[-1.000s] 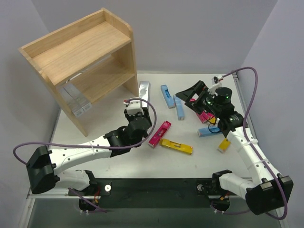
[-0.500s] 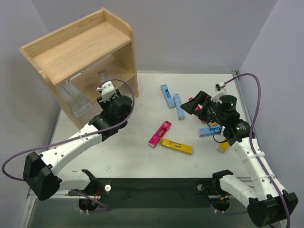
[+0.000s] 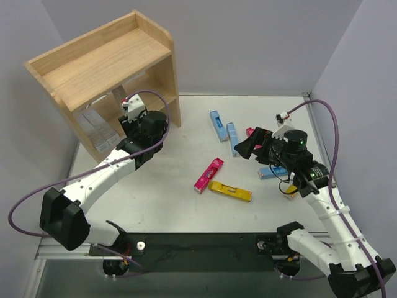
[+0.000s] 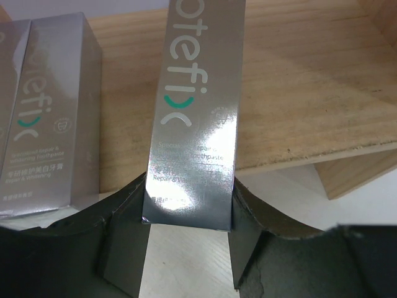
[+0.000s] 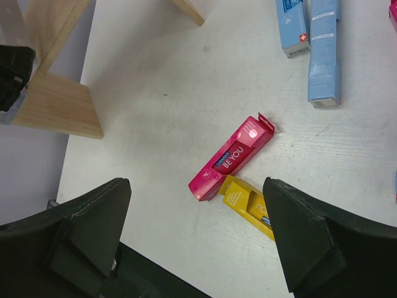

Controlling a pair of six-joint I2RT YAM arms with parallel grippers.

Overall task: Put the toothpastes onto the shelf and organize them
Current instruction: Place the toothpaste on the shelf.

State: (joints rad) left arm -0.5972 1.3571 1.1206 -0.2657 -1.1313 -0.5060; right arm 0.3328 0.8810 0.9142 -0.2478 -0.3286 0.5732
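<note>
One toothpaste (image 4: 195,112) in left fingers (image 4: 121,245) at shelf (image 3: 93,68); right arm (image 3: 322,198) hovering.

left gripper (image 4: 189,208) clamped, reaching forward, right gripper (image 5: 195,186) spread wide, hovering

Top view: fixed, high above the near edge, looking down and forward over the whole table (image 3: 167,208), with the shelf (image 3: 99,65) at far left.
Left wrist view: very close, facing into the shelf along a silver carton (image 4: 195,112).
Right wrist view: raised, looking down at the table. Shares the magenta carton (image 5: 232,157) and yellow carton (image 5: 245,202) with the top view.
</note>
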